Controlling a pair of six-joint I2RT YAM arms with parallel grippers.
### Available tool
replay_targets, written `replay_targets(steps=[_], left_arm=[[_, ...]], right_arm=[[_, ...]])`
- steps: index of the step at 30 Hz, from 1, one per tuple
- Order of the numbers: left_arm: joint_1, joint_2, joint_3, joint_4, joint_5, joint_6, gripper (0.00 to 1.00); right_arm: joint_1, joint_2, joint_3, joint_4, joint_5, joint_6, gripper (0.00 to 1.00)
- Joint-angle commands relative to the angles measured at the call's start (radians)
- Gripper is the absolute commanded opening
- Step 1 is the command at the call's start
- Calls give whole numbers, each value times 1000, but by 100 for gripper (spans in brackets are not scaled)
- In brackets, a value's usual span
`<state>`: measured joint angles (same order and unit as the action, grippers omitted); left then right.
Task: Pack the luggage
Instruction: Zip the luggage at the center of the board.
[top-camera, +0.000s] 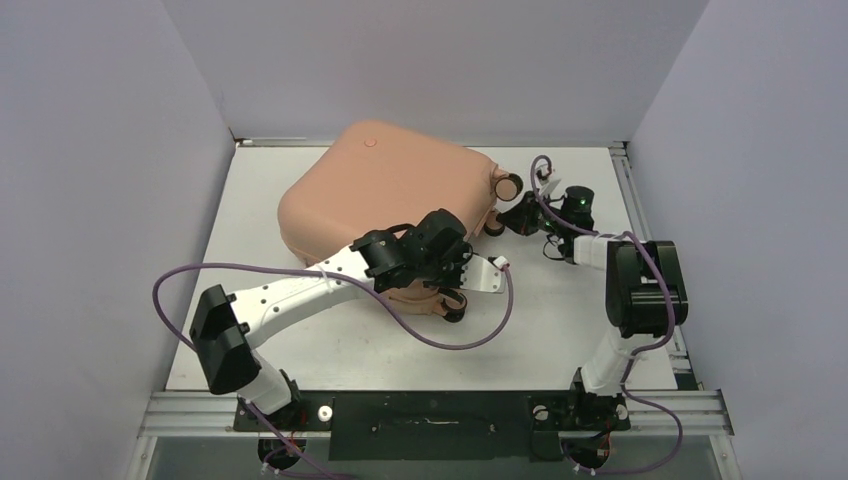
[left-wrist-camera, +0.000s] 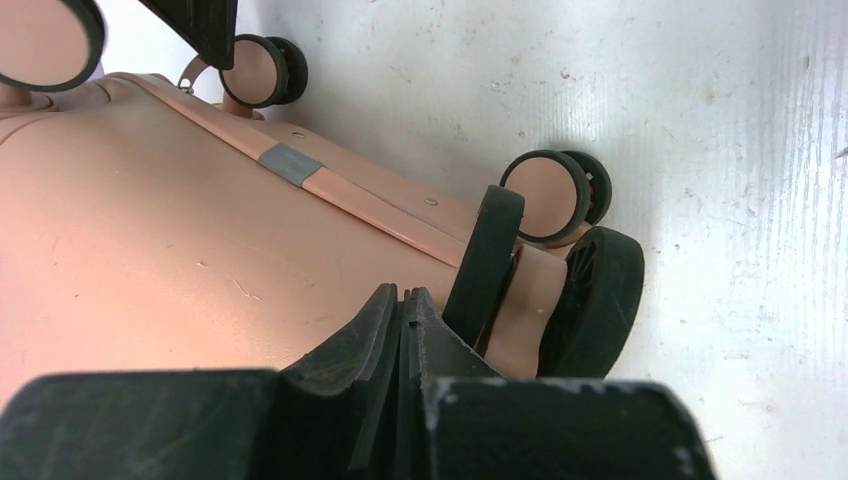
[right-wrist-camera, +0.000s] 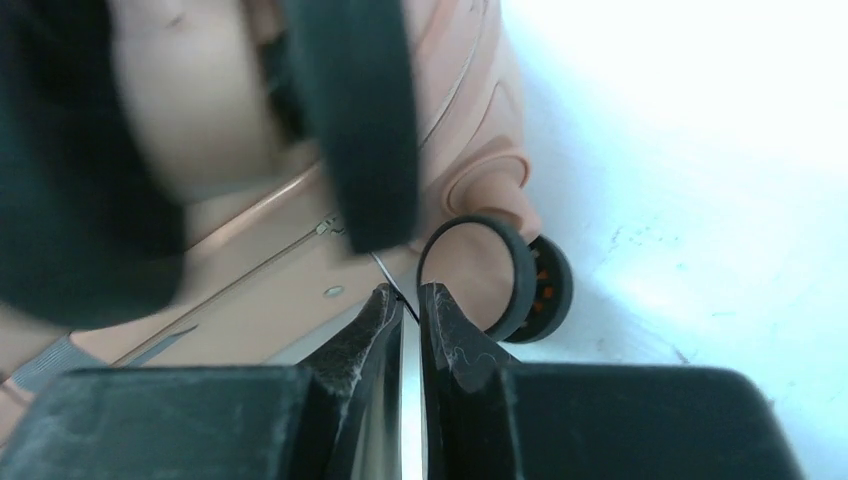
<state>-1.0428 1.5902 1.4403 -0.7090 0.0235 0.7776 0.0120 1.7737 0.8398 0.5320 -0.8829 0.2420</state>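
Note:
The salmon-pink luggage (top-camera: 390, 190) lies closed on the white table, wheels toward the right. My left gripper (top-camera: 443, 284) is shut and empty, its tips (left-wrist-camera: 405, 295) against the pink shell (left-wrist-camera: 150, 230) beside a near caster wheel (left-wrist-camera: 590, 300). My right gripper (top-camera: 516, 222) is at the luggage's wheel end. In the right wrist view its jaws (right-wrist-camera: 405, 292) are closed on a thin metal zipper pull (right-wrist-camera: 386, 268) at the seam (right-wrist-camera: 270, 290), next to a caster wheel (right-wrist-camera: 500, 275).
A grey patch (left-wrist-camera: 290, 163) sits on the zipper seam. Grey walls enclose the table (top-camera: 330, 340) on three sides. Purple cables loop from both arms over the table. A further wheel (top-camera: 507, 185) sticks out at the luggage's far right corner.

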Motion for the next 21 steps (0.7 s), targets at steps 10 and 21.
replay_targets(steps=[10,21], left_arm=[[27,-32,-172,-438,139,-57,0],[70,-90,-191,-457,174,-40,0]], right_arm=[[55,141,294,-7,499,-101,5],[67,258,527,-113,548,-105,5]])
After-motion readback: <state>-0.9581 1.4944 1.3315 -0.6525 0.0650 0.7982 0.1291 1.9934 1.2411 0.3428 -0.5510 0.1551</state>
